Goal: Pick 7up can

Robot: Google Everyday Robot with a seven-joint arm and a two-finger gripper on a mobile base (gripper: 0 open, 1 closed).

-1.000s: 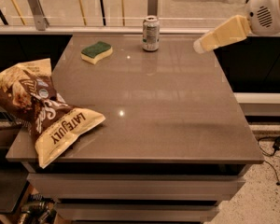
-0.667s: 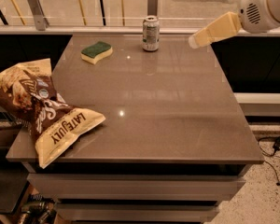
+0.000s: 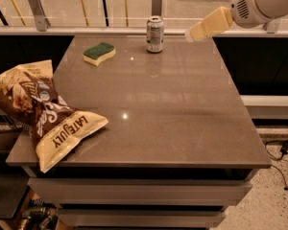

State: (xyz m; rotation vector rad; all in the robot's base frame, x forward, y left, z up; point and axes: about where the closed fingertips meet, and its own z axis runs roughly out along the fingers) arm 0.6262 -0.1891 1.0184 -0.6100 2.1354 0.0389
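Observation:
The 7up can [image 3: 154, 34] stands upright near the far edge of the brown table [image 3: 182, 114], silvery-grey with greenish markings and a shiny top. My gripper [image 3: 192, 32] reaches in from the upper right on a white arm [image 3: 259, 4]. Its cream-coloured tip hangs above the table's far right part, a short way to the right of the can and about level with its top, not touching it.
A green and yellow sponge [image 3: 99, 53] lies to the left of the can. A large brown and cream chips bag [image 3: 43, 114] hangs over the table's left edge. A metal railing [image 3: 156, 1] runs behind the table. Drawers sit under the tabletop.
My gripper has moved left, closing the distance to the can. The can, sponge and chips bag have not moved.

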